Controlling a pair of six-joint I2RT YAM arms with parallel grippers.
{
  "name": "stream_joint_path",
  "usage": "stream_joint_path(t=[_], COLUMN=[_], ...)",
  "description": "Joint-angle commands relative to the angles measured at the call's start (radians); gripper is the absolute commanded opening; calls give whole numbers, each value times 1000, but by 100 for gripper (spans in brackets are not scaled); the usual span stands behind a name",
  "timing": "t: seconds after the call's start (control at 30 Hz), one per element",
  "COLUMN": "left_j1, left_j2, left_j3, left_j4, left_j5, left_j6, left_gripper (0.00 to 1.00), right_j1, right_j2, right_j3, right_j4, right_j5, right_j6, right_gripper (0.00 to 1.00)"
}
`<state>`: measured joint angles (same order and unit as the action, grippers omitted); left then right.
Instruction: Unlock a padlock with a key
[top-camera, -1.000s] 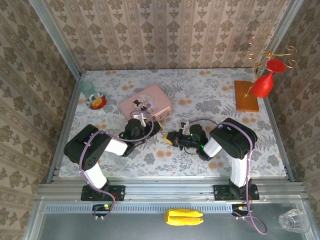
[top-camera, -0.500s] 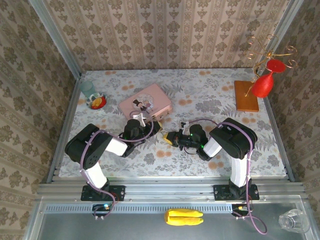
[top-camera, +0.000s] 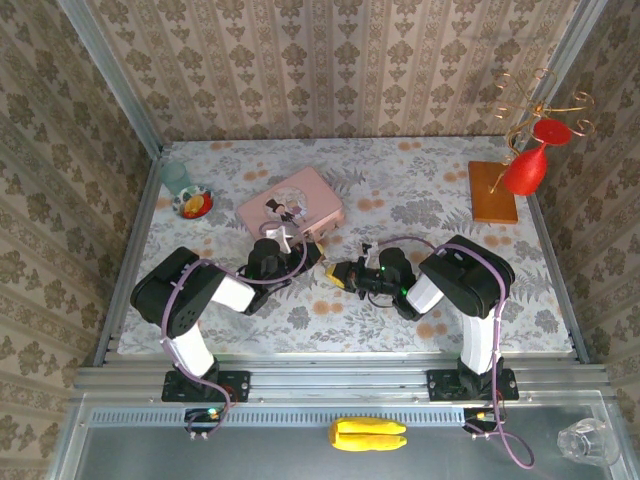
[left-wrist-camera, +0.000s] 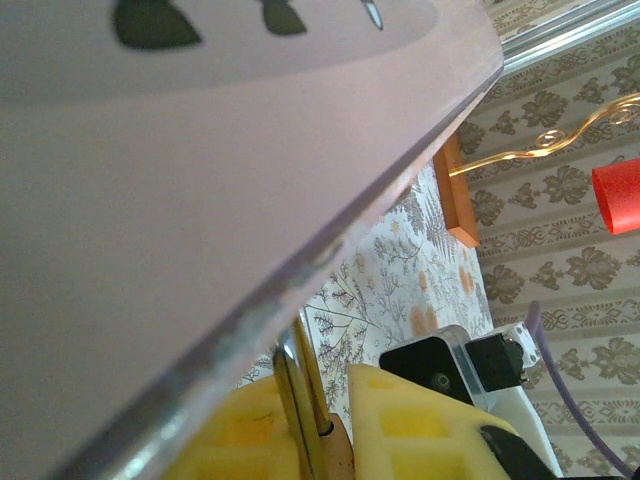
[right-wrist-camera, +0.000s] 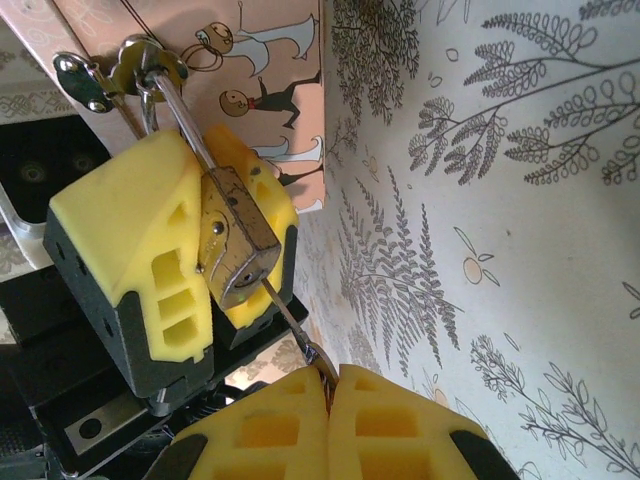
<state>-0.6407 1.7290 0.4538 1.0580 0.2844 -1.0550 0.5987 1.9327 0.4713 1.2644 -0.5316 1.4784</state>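
Padlock: small brass body (right-wrist-camera: 238, 245), tilted and held off the counter (right-wrist-camera: 480, 250), at the near corner of the pink tin (right-wrist-camera: 265, 90). Its silvery shackle (right-wrist-camera: 180, 110) runs up into a metal fitting (right-wrist-camera: 140, 62) on the tin's edge. Cannot tell whether the shackle is latched or sprung.

Left end effector (right-wrist-camera: 205, 200): clenched on the padlock body, with a yellow finger (right-wrist-camera: 125, 235) on each broad side.

Key: a thin metal shaft (right-wrist-camera: 290, 320), its tip at the padlock's lower face where the keyhole sits. The bow is hidden in the grip.

Right end effector (right-wrist-camera: 328, 395): clenched on the key, with yellow fingers (right-wrist-camera: 255, 430) pressed together around it.

Top view: the left end effector (top-camera: 290, 243) is against the near edge of the tin (top-camera: 290, 205). The right end effector (top-camera: 340, 275) is just beside it, pointing left. Both are near the counter's middle.

Left wrist view: the tin is very close and blurred. The shackle (left-wrist-camera: 295, 395) stands between yellow fingers (left-wrist-camera: 225, 445).

Far right: a red wine glass (top-camera: 525, 170) hangs from a gold wire rack (top-camera: 545, 100) on a wooden base (top-camera: 492, 192).

Far left: a teal cup (top-camera: 177, 178) with a small dish (top-camera: 194, 205) just beside it.

Front ledge: a yellow object (top-camera: 367, 435) and a clear glass (top-camera: 588, 440), well apart.
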Motion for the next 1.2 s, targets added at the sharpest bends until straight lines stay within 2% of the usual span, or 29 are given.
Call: stream_joint_path(t=[0.0, 1.17], left_j1=[-1, -10], left_j2=[4, -9], left_j3=[14, 8], left_j4=[165, 196], left_j5=[51, 55], left_j6=[-45, -40], left_gripper=[1, 2], right_j1=[-7, -11], right_j2=[-20, -24], right_j3=[13, 30], right_j4=[38, 41], right_j5=[-10, -22], right_j6=[14, 23], right_gripper=[0, 0])
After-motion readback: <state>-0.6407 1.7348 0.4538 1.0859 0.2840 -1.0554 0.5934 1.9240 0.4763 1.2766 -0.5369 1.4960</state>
